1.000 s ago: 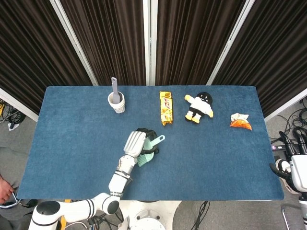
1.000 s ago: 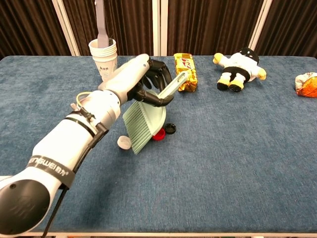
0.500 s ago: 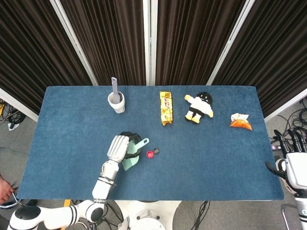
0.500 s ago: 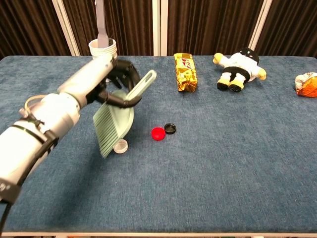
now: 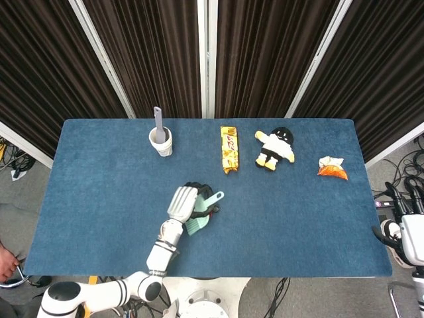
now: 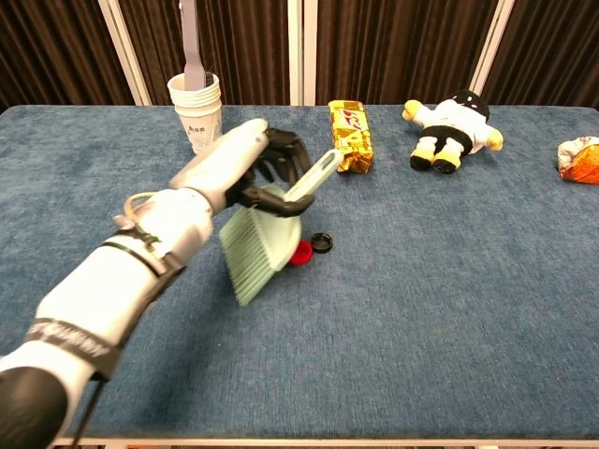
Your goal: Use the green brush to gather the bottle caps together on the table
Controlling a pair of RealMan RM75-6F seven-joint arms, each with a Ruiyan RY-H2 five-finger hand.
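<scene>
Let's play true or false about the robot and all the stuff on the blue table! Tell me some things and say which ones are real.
1. The left robot hand holds the green brush. True.
2. The red cap and the black cap lie right next to each other. True.
3. The paper cups are lying on their side. False: they stand upright, with a grey tool in them.
4. The doll sits between the cups and the gold snack bar. False: it lies to the right of the bar.

I read this as a lab test bay: dark curtains (image 5: 165, 53), blue-clothed counter (image 5: 99, 199), loose cables (image 5: 414, 175) on the floor.
</scene>
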